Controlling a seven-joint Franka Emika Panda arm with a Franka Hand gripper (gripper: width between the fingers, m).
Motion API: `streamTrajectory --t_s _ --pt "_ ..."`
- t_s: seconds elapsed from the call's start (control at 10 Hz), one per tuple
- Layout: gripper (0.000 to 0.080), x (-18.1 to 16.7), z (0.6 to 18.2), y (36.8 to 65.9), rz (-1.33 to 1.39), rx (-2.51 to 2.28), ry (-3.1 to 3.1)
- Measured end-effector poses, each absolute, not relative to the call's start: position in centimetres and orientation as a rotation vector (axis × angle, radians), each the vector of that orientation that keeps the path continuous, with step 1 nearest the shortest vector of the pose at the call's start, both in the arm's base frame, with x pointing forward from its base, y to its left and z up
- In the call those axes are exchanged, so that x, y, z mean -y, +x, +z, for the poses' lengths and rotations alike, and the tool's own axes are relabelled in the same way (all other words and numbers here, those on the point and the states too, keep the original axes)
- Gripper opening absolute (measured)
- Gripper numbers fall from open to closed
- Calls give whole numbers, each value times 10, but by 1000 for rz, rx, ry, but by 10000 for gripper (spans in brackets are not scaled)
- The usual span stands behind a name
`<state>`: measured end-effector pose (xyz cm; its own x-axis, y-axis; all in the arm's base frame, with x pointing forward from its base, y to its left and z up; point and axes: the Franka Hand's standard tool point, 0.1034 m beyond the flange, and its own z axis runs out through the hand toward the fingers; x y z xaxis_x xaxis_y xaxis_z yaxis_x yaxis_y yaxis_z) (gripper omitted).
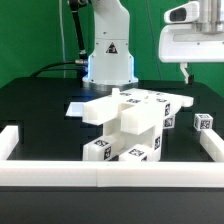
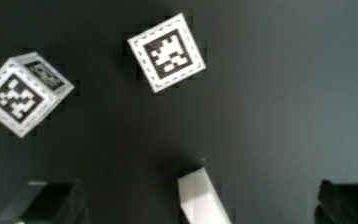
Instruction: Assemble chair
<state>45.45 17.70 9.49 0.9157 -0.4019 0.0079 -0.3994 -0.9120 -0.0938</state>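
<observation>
White plastic rail (image 1: pixel 8 142) edges the black bench (image 1: pixel 40 95) at nine o'clock in the exterior view. Just inward of it, the thin marker board (image 1: pixel 78 106) lies flat. The robot base (image 1: pixel 108 55) stands at twelve o'clock. At the bench's centre the chair parts (image 1: pixel 135 120) sit heaped together: slabs on top, tagged posts (image 1: pixel 100 148) at the front towards six o'clock. One tagged block (image 1: pixel 203 123) rests apart at three o'clock. The arm's head (image 1: pixel 190 40) hangs above it, clear of everything. In the wrist view the jaws stand wide apart, their dark fingers (image 2: pixel 48 200) at either edge. They grip nothing I can make out, though a pale sliver (image 2: pixel 202 195) between them is unclear. Three tagged faces (image 2: pixel 171 52) lie below.
</observation>
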Motion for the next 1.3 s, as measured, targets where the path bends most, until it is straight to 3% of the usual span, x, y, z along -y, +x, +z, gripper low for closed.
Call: streamTrajectory --t_s 0.4,0.7,1.3 --pt "649 -174 94 455 -67 -597 -2990" --pt "649 -186 71 443 -53 -571 -3020" --pt "649 -185 49 432 -11 -558 -3056"
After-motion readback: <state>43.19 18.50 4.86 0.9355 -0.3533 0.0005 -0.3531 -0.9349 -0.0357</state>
